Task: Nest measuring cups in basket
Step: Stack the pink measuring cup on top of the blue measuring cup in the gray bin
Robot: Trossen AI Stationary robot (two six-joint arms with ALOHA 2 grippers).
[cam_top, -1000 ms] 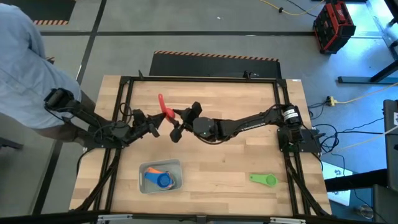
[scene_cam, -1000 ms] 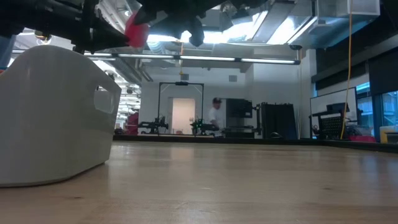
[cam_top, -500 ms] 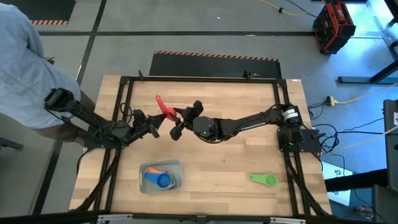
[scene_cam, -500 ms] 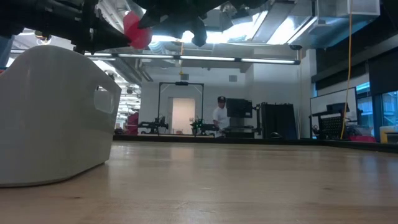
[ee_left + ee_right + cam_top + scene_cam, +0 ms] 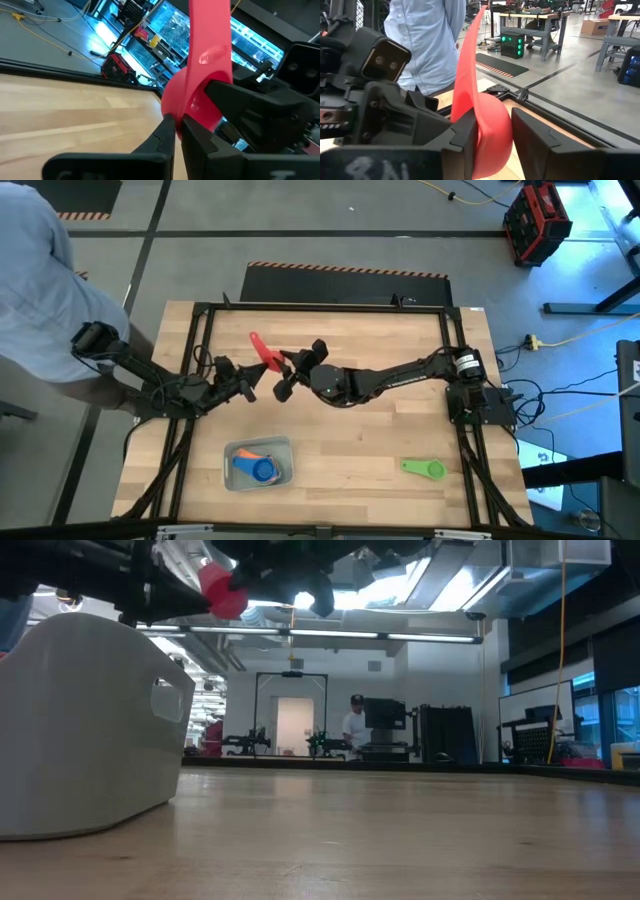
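Observation:
A pink measuring cup (image 5: 264,353) hangs in the air above the table's middle, its flat handle (image 5: 468,55) pointing away from my right gripper (image 5: 281,370), which is part open around its bowl. My left gripper (image 5: 247,383) is shut, and its tips (image 5: 175,131) sit right beneath the bowl (image 5: 192,97). The pale basket (image 5: 232,448) stands near the table's near edge and holds an orange cup (image 5: 244,459) and a blue cup (image 5: 266,471). A green cup (image 5: 424,468) lies on the table toward the near right. The other cups are out of view. My left gripper has its shut tips against the lower edge of the pink bowl (image 5: 172,112); I cannot tell whether they touch it. My right gripper has the pink cup's bowl (image 5: 492,127) between its two fingers (image 5: 465,135), coming roughly level from the table's right. The cup is lifted clear, its handle standing up beyond the fingers.
A person in a light blue shirt (image 5: 40,270) stands at the table's left far corner. In the low view the basket's wall (image 5: 90,720) fills the left. Bare wood lies between the basket and the green cup.
My right gripper has turned slightly, so the pink cup's handle has swung a little toward the table's left. The cup stays lifted between the two grippers.

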